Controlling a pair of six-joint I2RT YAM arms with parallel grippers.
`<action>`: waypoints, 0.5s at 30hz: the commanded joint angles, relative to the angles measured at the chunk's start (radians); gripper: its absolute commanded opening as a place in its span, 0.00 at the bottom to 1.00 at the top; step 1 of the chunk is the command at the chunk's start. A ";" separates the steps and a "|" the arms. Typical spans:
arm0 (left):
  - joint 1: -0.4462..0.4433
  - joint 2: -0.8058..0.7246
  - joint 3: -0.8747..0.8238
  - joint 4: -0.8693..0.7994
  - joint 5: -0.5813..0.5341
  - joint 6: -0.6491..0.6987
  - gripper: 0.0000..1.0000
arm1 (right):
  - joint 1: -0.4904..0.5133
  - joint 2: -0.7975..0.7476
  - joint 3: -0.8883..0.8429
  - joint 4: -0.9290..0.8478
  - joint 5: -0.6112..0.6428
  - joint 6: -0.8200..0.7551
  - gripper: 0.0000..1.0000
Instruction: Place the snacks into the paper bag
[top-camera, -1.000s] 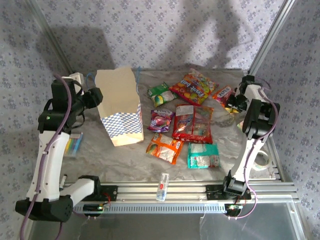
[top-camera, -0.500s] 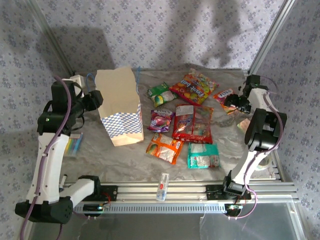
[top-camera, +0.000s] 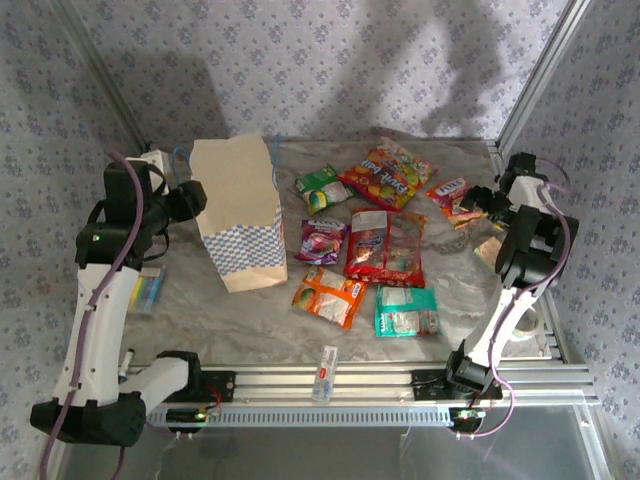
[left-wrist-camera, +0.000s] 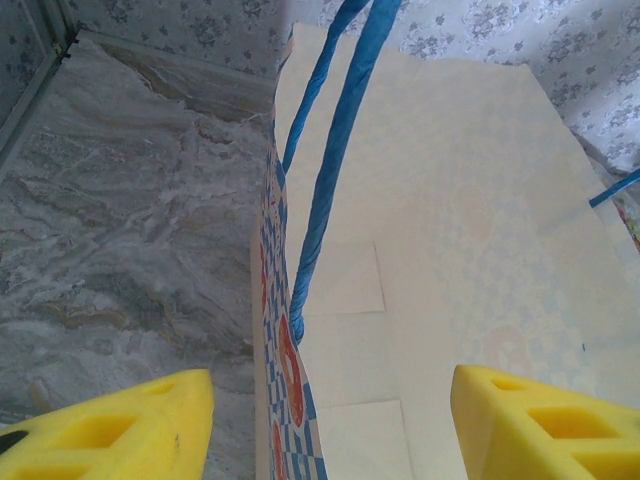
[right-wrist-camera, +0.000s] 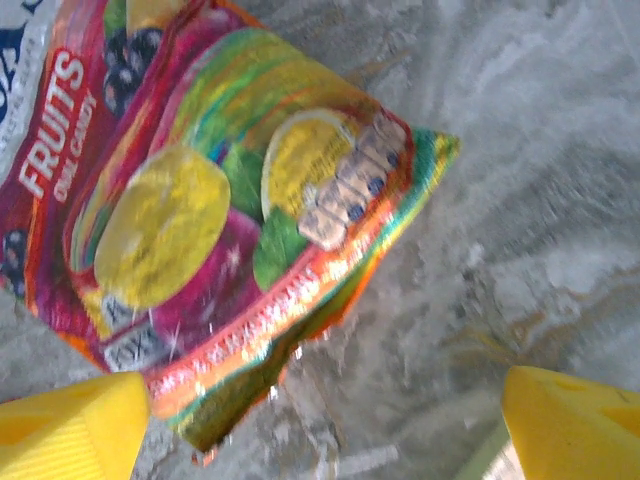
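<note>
Right gripper (right-wrist-camera: 320, 420): my jaws wide apart over red fruit candy packet (right-wrist-camera: 200, 210) at table's far right, nothing held.
Risk: glossy film lies flat on marbled tabletop (right-wrist-camera: 520, 150). Fingers may skid or pinch only the edge, and packet could drop mid-carry.
Left gripper (left-wrist-camera: 330, 420): jaws apart, straddling paper bag (left-wrist-camera: 470, 230) wall beside blue cord handle (left-wrist-camera: 335, 150).
Risk: a nudge here could topple bag.

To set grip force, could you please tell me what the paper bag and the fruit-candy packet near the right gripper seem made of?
Paper bag: matte tan kraft paper, apparently; dull surface with flat glued folds. Fruit-candy packet: probably glossy plastic film; bright glints and a crinkled sealed edge.
</note>
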 joint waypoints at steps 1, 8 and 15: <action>0.003 0.009 0.049 -0.021 0.006 0.015 0.64 | 0.000 0.059 0.046 0.031 -0.058 0.048 0.92; 0.003 0.028 0.064 -0.028 -0.011 0.021 0.64 | 0.017 0.114 0.101 0.089 -0.107 0.081 0.89; 0.001 0.047 0.067 -0.021 -0.004 0.014 0.64 | 0.041 0.167 0.165 0.061 -0.103 0.108 0.85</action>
